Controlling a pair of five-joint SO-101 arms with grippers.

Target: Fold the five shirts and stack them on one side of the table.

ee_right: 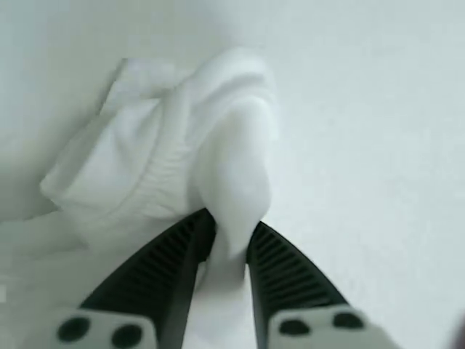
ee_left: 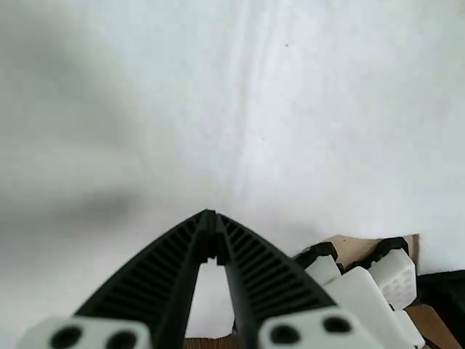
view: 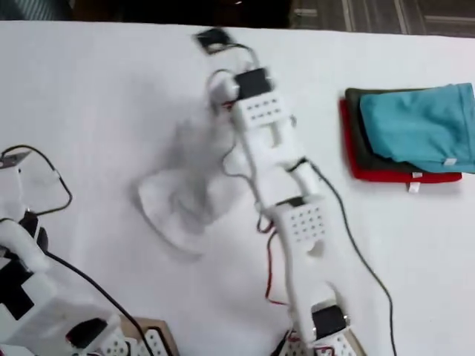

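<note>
right gripper is clamped on a bunched fold of the white shirt. the fabric is pinched between both fingers and the rest is crumpled beyond the tips, over the table. in the high view we see the right arm stretched up the middle of the table, with the white shirt just beside it on the left arm's side. it's blurred there, so we can't tell how much of it touches the surface. left gripper is clenched, tips touching, nothing between them, pointing at the table. left arm sits tucked at the near corner on its own side. on the right side of the table we have a folded stack: teal shirt on top, dark shirt under it, red shirt at the bottom.
</note>
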